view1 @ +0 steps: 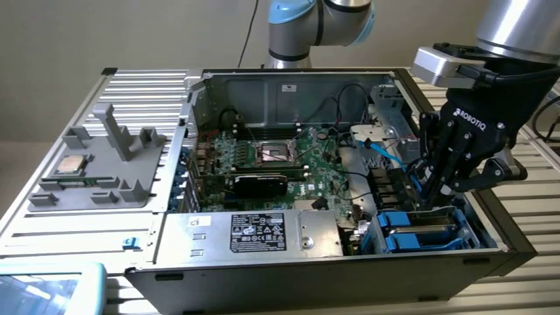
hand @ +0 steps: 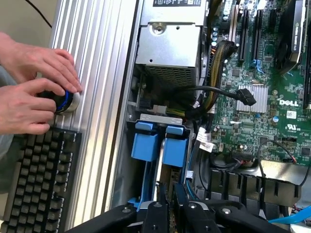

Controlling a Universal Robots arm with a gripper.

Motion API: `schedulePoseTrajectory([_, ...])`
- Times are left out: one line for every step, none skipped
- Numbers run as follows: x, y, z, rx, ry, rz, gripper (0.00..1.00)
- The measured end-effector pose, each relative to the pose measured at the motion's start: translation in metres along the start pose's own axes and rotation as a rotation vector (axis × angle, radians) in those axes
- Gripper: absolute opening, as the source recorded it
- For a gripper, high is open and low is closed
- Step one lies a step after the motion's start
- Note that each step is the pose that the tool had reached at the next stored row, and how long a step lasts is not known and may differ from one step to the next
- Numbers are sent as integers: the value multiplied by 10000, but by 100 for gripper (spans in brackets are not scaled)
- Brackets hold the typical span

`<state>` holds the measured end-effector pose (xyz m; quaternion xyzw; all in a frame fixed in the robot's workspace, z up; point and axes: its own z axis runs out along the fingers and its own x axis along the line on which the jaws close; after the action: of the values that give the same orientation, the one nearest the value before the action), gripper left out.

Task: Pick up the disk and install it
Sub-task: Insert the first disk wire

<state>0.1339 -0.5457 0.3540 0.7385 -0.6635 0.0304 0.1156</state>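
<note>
While the black Robotiq gripper [view1: 435, 200] reaches down into the open black computer case [view1: 306, 270], its jaws stand at the drive bay in the case's front corner, on the exterior view's right. Jaws: drawn close together, only a narrow gap; cannot tell whether they pinch anything.

The disk [view1: 420, 229], a flat grey-silver drive framed by a bright blue plastic carrier, lies in that bay, just beneath the jaws. Wrist view: two blue carrier ends [hand: 146, 145] side by side, just ahead of the jaws.

Inside the case:
- green motherboard [view1: 298, 164], mid-case
- silver box with a black label [view1: 254, 233], against the front wall

Outside the case, on the ribbed metal surface [hand: 97, 73], a person's hands [hand: 29, 109] rest on a round blue-and-black knob [hand: 65, 101] beside a black keyboard [hand: 39, 179].
</note>
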Motion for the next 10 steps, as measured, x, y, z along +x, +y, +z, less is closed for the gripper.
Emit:
schedulePoseTrajectory([0, -2, 3, -5, -52, 45, 16])
schedulePoseTrajectory([0, -4, 5, -10, -101, 87, 16])
schedulePoseTrajectory([0, -6, 5, -14, -140, 127, 16])
schedulePoseTrajectory([-1, -6, 5, -16, -144, 139, 16])
schedulePoseTrajectory([-1, -6, 5, -16, -145, 139, 16])
schedulePoseTrajectory([0, -6, 6, -16, -146, 139, 16])
schedulePoseTrajectory([1, -14, 6, -17, -147, 140, 16])
schedulePoseTrajectory([2, -21, 5, -20, -153, 160, 16])
schedulePoseTrajectory([2, -23, 4, -29, -168, 211, 16])
schedulePoseTrajectory([2, -23, 6, -42, -193, 281, 16])
